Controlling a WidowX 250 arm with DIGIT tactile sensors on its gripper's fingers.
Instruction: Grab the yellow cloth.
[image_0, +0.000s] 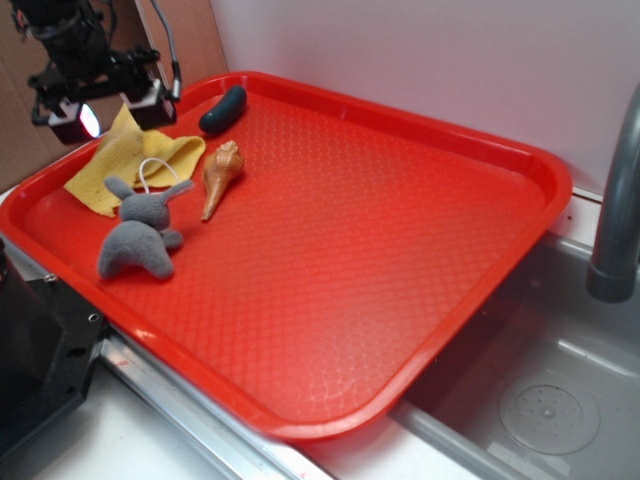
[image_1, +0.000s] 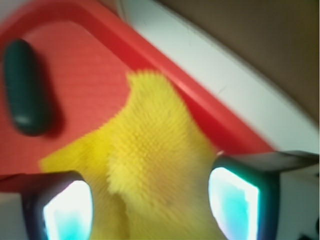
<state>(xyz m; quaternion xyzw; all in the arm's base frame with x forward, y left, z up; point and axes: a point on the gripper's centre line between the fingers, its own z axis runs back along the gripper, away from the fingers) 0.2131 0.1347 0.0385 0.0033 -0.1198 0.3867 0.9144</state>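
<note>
The yellow cloth (image_0: 130, 165) lies rumpled in the far left corner of the red tray (image_0: 450, 330), with one pointed corner standing up. My gripper (image_0: 112, 112) hangs right over that raised corner, its jaws spread wide. In the wrist view the gripper (image_1: 150, 210) has the cloth (image_1: 150, 140) filling the space between the two lit fingertips (image_1: 67, 212), and the fabric rises in a fuzzy peak. The fingers straddle the cloth with a wide gap, so the gripper is open around it.
A grey plush bunny (image_0: 140, 235) lies just in front of the cloth, and a tan seashell (image_0: 220, 175) to its right. A dark green oblong object (image_0: 222, 108) sits by the tray's back rim (image_1: 24, 87). A metal sink (image_0: 550, 400) and faucet (image_0: 615, 200) are at the right.
</note>
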